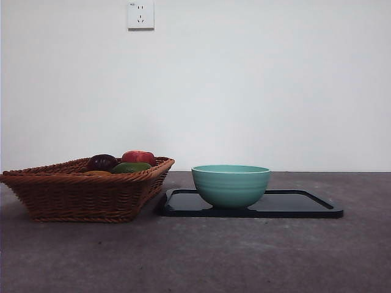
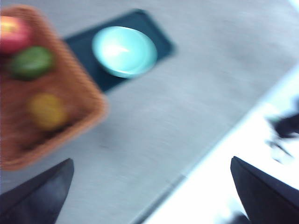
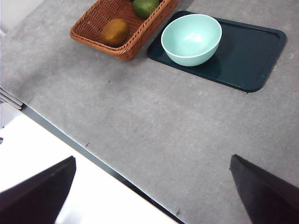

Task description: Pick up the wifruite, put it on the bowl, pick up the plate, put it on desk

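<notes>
Nothing started yet. Small oval orange-brown matte wifruite (image 3: 115, 31) sits in the brown wicker basket (image 3: 96, 35), upper left of the right wrist frame; in the front frame only a sliver of it (image 1: 98, 173) shows above the basket rim at left. Also in the basket: a green fruit (image 3: 145, 6), a dark purple round one (image 1: 102, 162) and a red one (image 1: 138, 157).

Glossy teal-green ridged bowl (image 1: 231, 185) is empty and stands on the left end of a dark flat rectangular tray (image 1: 305, 204), just beside the basket, on the grey-brown matte desk (image 1: 201, 256). The tray looks like the "plate" of the task.

Left gripper (image 2: 152, 193): jaws spread wide, holding nothing, high above the desk edge. Its view is blurred, but the wifruite (image 2: 46, 111) is readable at mid left of that frame, basket and bowl beyond. Right gripper (image 3: 152, 191): also wide open, empty, hovering over the desk edge, well apart from everything.

Key relation: the basket is the leftmost item in the front frame, and the fruit looms larger in the left wrist view, so I'd judge the left arm nearer. The fruit's long axis runs roughly along the basket's length, as far as I can tell, so the jaws should close across the short axis. Watch the basket wall beside it.
</notes>
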You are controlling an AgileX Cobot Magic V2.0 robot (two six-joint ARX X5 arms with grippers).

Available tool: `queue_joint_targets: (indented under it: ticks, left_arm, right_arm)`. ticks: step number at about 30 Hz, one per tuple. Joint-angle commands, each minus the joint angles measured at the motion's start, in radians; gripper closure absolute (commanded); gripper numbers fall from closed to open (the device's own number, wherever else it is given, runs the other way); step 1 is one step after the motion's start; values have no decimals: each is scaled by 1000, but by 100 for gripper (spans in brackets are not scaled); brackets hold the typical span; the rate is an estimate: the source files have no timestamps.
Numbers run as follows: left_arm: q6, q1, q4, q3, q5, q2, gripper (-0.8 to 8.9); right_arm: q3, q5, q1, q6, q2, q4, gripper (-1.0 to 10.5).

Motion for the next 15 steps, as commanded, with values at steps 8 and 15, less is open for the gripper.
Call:
queue_joint_targets:
  ticks: [8,15]
  left_arm:
    - [50,-61,-11,-63,48,-186,252]
    - [56,-87,-3,-173,48,-334,252]
  right_arm:
    - [13,0,7,11,3,10,393]
    - [13,0,7,11,3,8,393]
